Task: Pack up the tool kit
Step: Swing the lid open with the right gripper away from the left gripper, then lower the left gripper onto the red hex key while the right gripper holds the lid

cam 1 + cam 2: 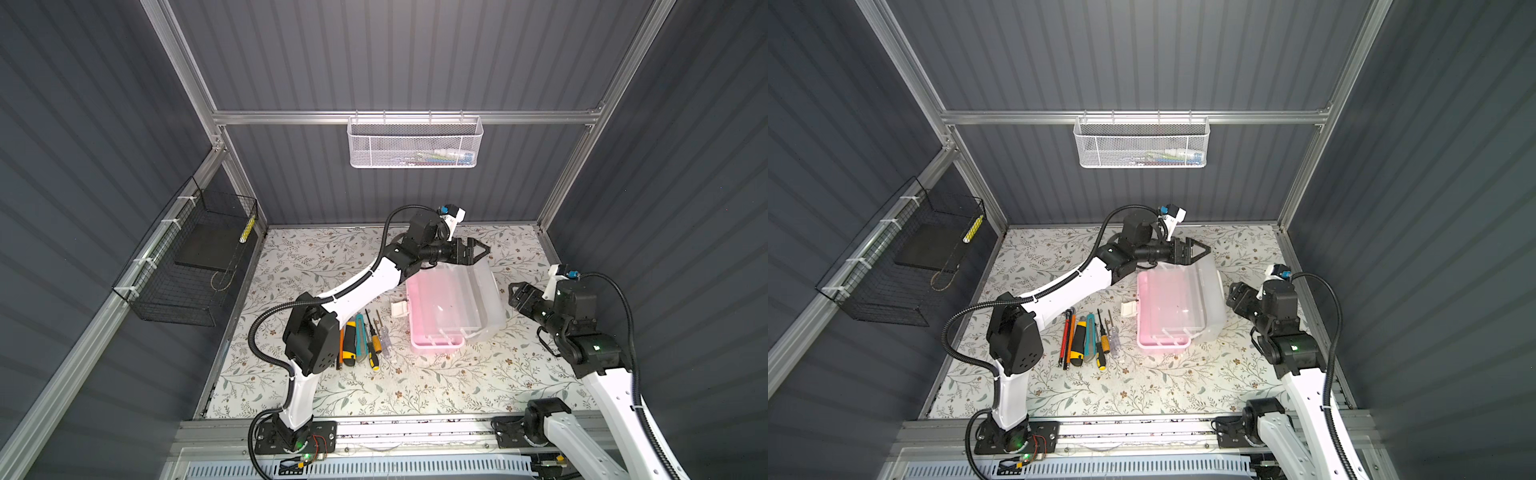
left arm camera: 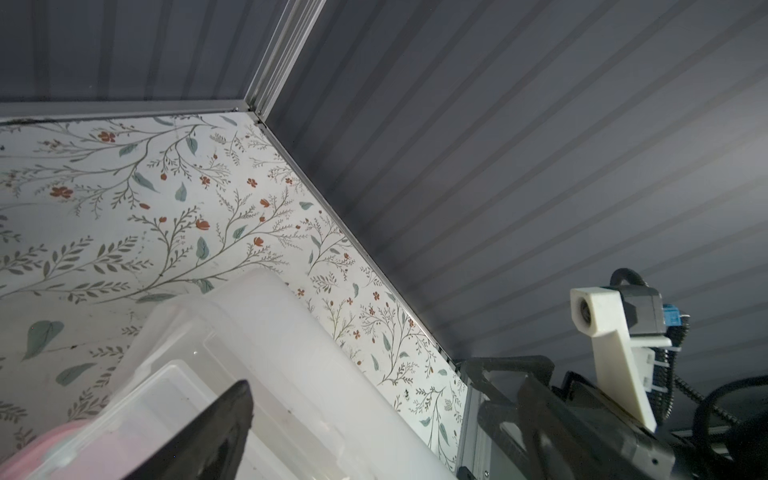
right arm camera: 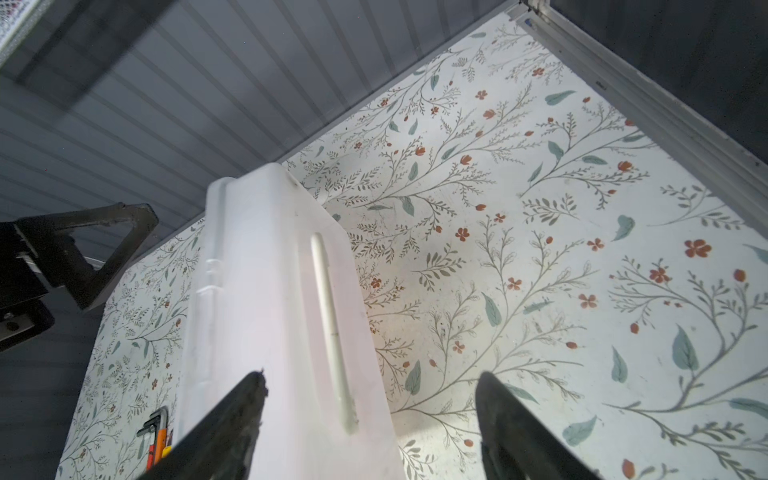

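- Your slim tools (image 1: 365, 340) lie in a row on the surface (image 1: 415, 386), at the box's 9 o'clock.
- The pink box (image 1: 432, 307) sits open, with its frosted lid (image 1: 486, 299) tipped back toward 3 o'clock.
- Your left hand (image 1: 482, 251) hovers at the box's 12 o'clock, spread and empty.
- Your right hand (image 1: 513, 296) is at 3 o'clock, just beside the lid, spread wide and empty.

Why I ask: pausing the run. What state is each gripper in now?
Left gripper: open, holding nothing.
Right gripper: open, holding nothing.
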Tool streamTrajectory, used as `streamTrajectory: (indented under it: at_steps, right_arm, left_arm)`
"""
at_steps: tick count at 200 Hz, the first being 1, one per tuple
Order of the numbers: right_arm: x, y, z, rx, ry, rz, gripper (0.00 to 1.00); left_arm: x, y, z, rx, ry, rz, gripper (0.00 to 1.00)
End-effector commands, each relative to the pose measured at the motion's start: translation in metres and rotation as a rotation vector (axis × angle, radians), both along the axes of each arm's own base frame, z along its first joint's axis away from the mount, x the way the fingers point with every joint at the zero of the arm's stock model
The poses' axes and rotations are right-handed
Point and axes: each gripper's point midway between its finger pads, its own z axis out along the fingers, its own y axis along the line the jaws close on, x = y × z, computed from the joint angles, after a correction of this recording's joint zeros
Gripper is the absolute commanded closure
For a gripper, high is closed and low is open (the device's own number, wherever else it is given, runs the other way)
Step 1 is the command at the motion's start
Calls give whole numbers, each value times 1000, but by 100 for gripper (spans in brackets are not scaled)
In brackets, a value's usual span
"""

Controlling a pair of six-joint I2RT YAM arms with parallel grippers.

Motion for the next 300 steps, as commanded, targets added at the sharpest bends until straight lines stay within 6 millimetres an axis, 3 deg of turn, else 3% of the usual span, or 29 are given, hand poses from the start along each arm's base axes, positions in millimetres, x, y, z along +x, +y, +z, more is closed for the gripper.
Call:
streamTrajectory:
  at_steps: [1, 18, 54, 74, 96, 126, 129, 138, 171, 207, 241, 245, 257, 300]
  right_arm:
    - [-4, 2, 8, -15, 0, 28, 21]
    - [-3, 9, 15, -11, -2, 73, 22]
    - [0, 36, 27, -1, -7, 199, 24]
    - [7, 54, 20, -18, 14, 259, 25]
    - [12, 72, 14, -22, 44, 320, 27]
    - [14, 95, 8, -60, 85, 377, 28]
    - [14, 97, 7, -66, 90, 384, 28]
    - [14, 102, 3, -95, 105, 394, 28]
    - [16, 106, -10, -171, 157, 391, 28]
    - [14, 125, -19, -126, 178, 439, 28]
    - [14, 145, -25, -104, 181, 486, 29]
    - [17, 149, -35, -107, 210, 491, 29]
    - [17, 157, -41, -101, 221, 513, 30]
    - [19, 183, -59, -66, 260, 571, 30]
  left_arm:
    - [4, 6, -9, 47, -23, 12, 1]
    - [9, 23, -11, 72, -35, 60, 1]
    - [25, 74, -42, 151, 6, 191, 1]
    - [39, 105, -57, 203, 6, 304, 1]
    - [36, 119, -67, 261, -4, 320, 1]
    - [34, 156, -76, 365, -17, 410, 1]
    - [30, 163, -90, 398, 2, 418, 1]
    - [26, 178, -99, 442, 9, 447, 1]
    - [10, 228, -115, 591, 2, 566, 1]
    - [-9, 287, -132, 745, 47, 703, 4]
    - [-31, 328, -150, 845, 120, 786, 23]
    - [-33, 331, -152, 856, 127, 792, 26]
    - [-40, 342, -161, 887, 152, 813, 34]
    - [-63, 369, -197, 928, 277, 839, 46]
